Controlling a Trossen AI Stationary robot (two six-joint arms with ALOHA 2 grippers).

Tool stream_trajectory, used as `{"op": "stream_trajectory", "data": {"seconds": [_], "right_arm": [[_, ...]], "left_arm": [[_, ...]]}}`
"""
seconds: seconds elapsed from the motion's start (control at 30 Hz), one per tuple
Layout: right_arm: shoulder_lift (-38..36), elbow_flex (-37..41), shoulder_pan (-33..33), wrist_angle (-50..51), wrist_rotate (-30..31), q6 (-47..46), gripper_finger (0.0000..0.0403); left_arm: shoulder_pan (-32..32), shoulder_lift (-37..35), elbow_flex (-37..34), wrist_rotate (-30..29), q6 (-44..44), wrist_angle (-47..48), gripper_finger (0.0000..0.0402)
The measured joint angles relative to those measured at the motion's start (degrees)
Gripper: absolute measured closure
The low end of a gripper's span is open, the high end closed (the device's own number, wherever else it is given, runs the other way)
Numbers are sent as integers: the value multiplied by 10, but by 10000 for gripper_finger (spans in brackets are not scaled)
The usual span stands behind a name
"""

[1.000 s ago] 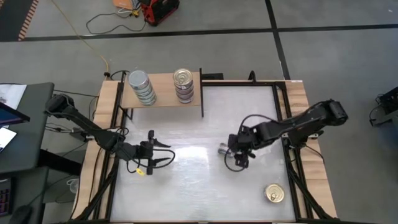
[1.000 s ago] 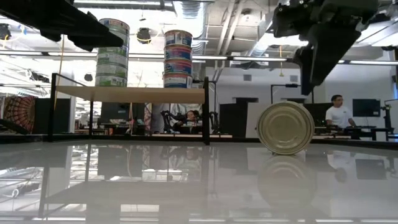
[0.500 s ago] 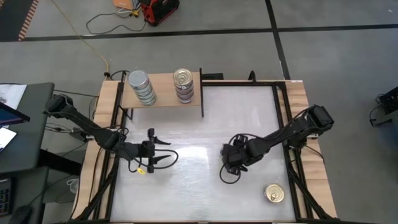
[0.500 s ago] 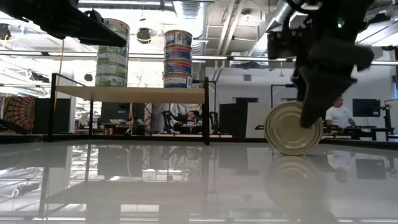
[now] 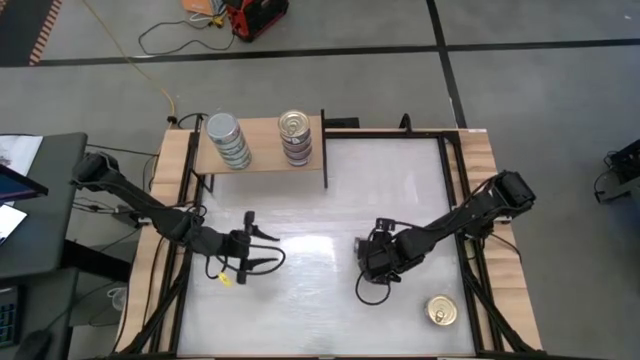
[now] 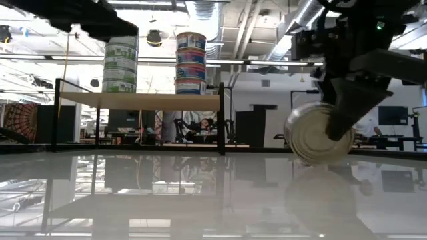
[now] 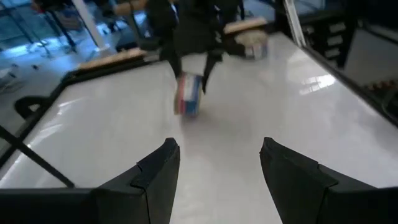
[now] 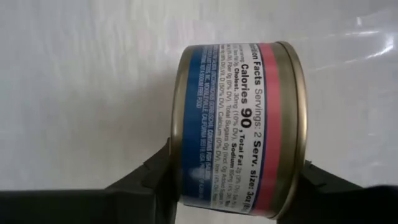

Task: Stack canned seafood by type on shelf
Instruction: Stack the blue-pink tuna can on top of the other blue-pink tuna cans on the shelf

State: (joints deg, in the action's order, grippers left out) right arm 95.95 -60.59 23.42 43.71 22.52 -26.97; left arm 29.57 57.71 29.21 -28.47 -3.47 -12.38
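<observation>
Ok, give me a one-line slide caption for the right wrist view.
Right gripper closed on a blue-and-pink labelled round metal tin, held on its side over the white tabletop.

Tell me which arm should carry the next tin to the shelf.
Right. Its end effector is already around the tin on its edge at mid-table; the left end effector hangs open and empty.

Overhead, table-level and both wrist cameras share one tin [image 8: 239,127] lying sideways.
</observation>
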Motion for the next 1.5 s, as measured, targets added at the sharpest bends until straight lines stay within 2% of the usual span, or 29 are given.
{"op": "stream_trajectory", "data": {"seconds": [0.13, 0.27, 0.43, 0.53, 0.6, 0.77, 0.87, 1.0, 1.27, 1.4, 1.5], "right_arm": [[0, -44, 0, 14, 71, 49, 195], [0, -104, -4, 50, 184, 137, 195], [0, -179, -24, 7, 337, 346, 193], [0, -207, -53, -85, 375, 500, 183], [-1, -214, -81, -162, 377, 604, 182], [-1, -218, -142, -375, 375, 858, 193], [-1, -219, -171, -475, 334, 956, 188], [-1, -219, -208, -513, 257, 990, 176], [-1, -238, -256, -525, 240, 1012, 193], [-1, -255, -274, -517, 199, 1044, 175], [-1, -278, -290, -471, 174, 1041, 172]], "left_arm": [[-22, 14, 0, -12, -17, -28, 187], [-32, 3, 13, -48, -19, -11, 187], [-31, -44, 20, -79, -45, -2, 187], [-30, -84, 20, -81, -75, 21, 187], [-31, -110, 12, -70, -98, 23, 187], [-30, -177, -20, 15, -133, 29, 187], [-30, -209, -40, 60, -134, 30, 187], [-30, -238, -54, 75, -130, 37, 187], [-30, -271, -60, 63, -148, 45, 187], [-31, -275, -60, 29, -163, 44, 187], [-36, -274, -60, 22, -177, 44, 187]]}}
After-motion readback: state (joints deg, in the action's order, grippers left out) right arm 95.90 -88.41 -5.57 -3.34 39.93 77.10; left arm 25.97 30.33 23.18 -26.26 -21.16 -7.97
